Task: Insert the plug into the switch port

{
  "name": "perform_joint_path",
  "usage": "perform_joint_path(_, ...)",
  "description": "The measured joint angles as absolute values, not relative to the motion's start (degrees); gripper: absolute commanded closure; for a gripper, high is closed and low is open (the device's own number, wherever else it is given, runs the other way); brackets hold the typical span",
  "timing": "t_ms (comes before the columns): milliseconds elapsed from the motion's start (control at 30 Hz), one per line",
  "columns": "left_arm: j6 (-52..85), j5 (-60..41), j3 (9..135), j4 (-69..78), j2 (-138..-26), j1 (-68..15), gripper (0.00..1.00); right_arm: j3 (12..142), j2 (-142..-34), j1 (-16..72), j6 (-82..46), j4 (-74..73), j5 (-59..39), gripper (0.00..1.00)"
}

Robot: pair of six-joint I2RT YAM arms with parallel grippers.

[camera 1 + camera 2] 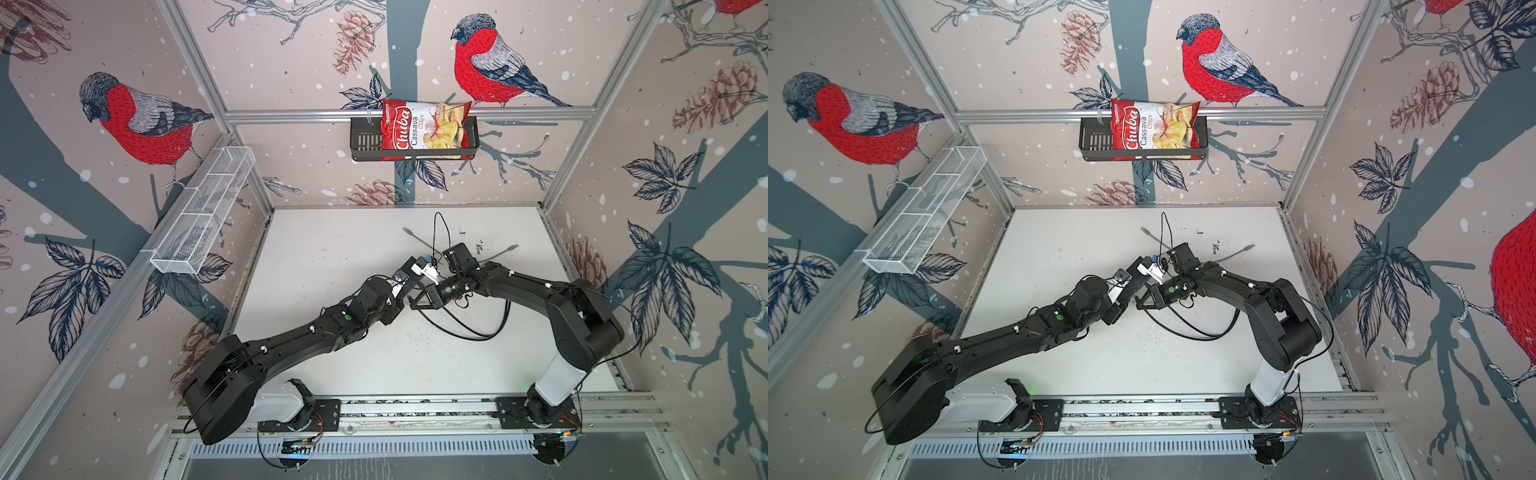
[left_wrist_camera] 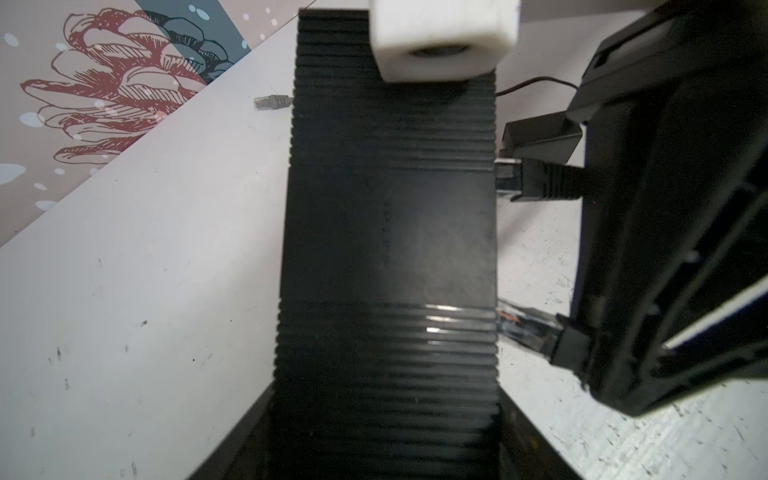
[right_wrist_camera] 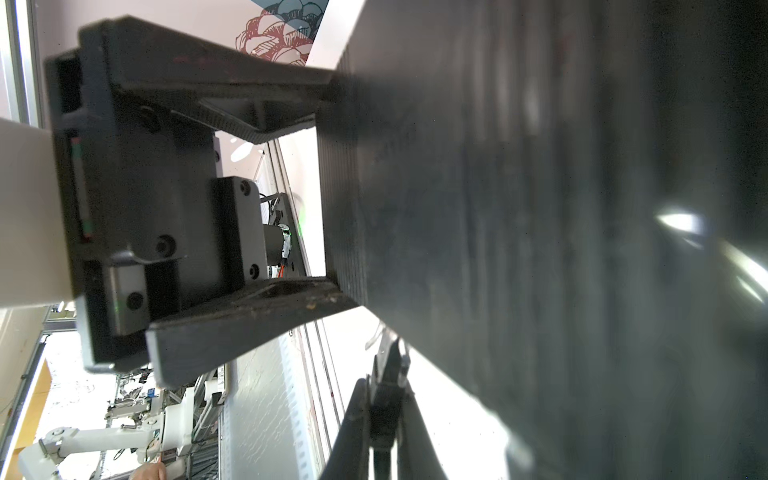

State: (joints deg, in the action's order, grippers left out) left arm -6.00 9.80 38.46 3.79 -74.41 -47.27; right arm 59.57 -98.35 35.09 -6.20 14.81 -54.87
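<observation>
— What does the left gripper (image 3: 338, 191) hold?
— The flat matte-black ribbed box (image 2: 386, 228), clamped across its width between widely parted jaws, above the white bench (image 2: 145, 291).
— And the right gripper (image 3: 386, 415)?
— It is pinched almost closed on the clear plug with a black boot (image 2: 525, 330). The plug's tip touches the box's long edge, tilted. The switch port there is hidden. A black plug (image 2: 536, 178) sits farther along that edge.

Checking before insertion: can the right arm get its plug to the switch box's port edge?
Probably yes: the right pincer holds the clear plug at the switch box edge, nothing between them; the left pincer grips elsewhere.
</observation>
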Motion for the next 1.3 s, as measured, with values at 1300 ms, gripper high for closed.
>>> perform_joint_path(1300, 9.28, 9.65, 37.34, 5.61, -84.16, -47.16, 1.0, 62.08, -108.92, 34.15, 4.32, 18.92, -47.77, 0.92)
